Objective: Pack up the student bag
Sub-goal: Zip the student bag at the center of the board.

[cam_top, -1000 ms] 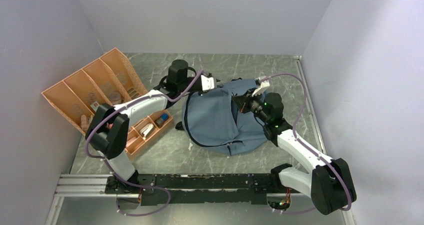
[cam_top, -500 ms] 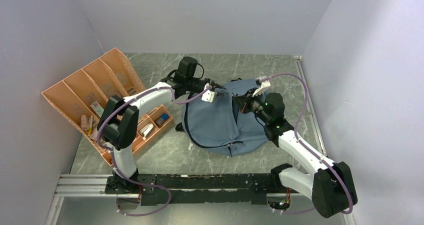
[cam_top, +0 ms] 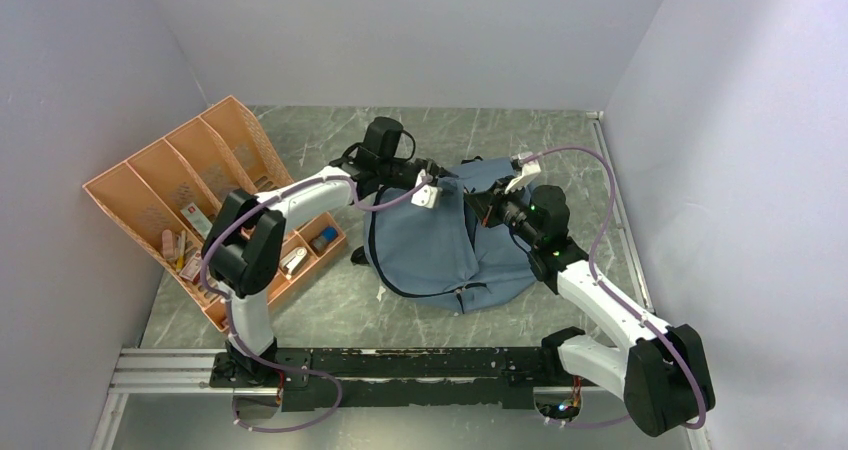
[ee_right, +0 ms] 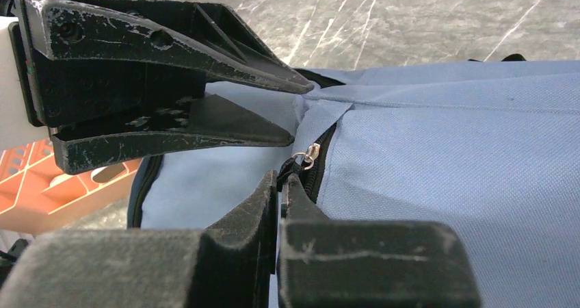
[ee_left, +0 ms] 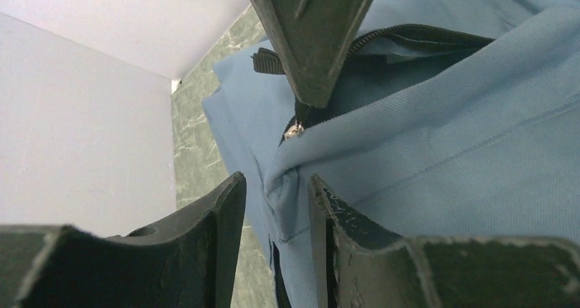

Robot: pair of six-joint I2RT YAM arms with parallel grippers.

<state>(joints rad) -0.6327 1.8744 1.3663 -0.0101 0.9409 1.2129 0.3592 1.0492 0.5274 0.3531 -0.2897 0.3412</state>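
The bag (cam_top: pixel 440 240) lay slumped on the worktop (cam_top: pixel 330 305), with the orange tray (cam_top: pixel 170 185) near it. At the bag's top, the right end effector (ee_right: pixel 279 179) was pressed together on the zipper pull (ee_right: pixel 306 156). The left end effector (ee_left: pixel 275 181) stood part spread around a fabric fold. That fold probably needed a firm pinch, so a steady pull could follow the teeth.

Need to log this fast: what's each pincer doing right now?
Left pincer: open, straddling a fold of the student bag.
Right pincer: closed on the zipper pull.
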